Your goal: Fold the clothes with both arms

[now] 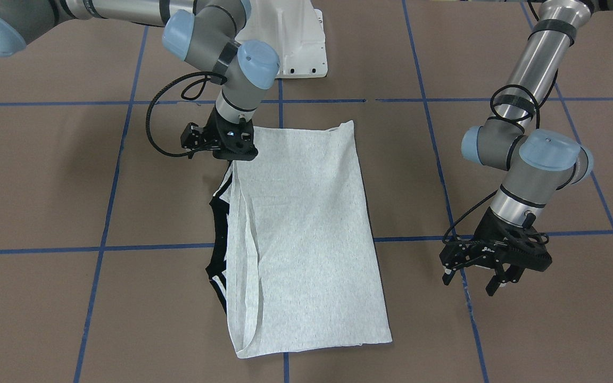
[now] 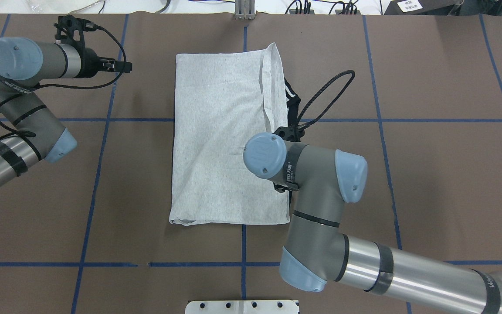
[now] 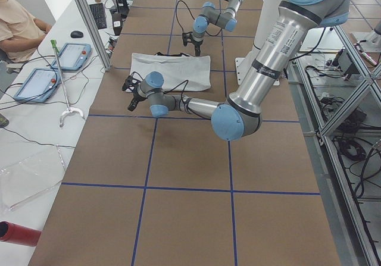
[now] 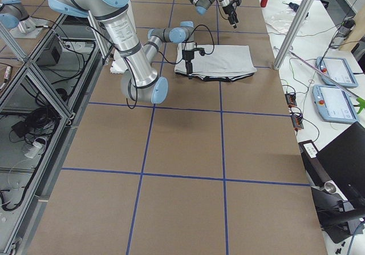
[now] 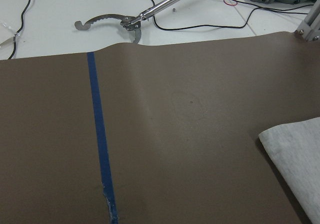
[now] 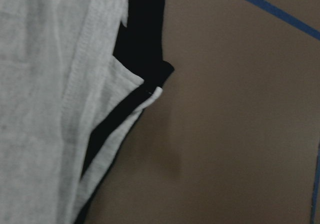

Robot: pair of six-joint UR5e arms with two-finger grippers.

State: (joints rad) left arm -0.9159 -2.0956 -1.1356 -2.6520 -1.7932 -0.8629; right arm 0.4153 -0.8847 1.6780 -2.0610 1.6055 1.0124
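The grey T-shirt (image 1: 306, 239) lies flat on the brown table, folded into a long rectangle, with black trim showing along one long edge (image 2: 292, 98). No print shows. My right gripper (image 1: 236, 153) hangs just over the shirt's corner nearest the robot, and its fingers are hidden, so I cannot tell if it is open or shut. The right wrist view shows only the shirt's grey edge (image 6: 45, 108) and black stripe. My left gripper (image 1: 471, 281) is open and empty, hovering off to the shirt's side over bare table. The left wrist view shows one shirt corner (image 5: 300, 154).
The white pedestal base (image 1: 296, 42) stands at the robot's side of the table. Blue tape lines (image 2: 98, 144) grid the brown surface. A metal grabber tool (image 5: 125, 21) lies beyond the table's far edge. An operator (image 3: 18, 28) sits beside teach pendants (image 3: 71, 55).
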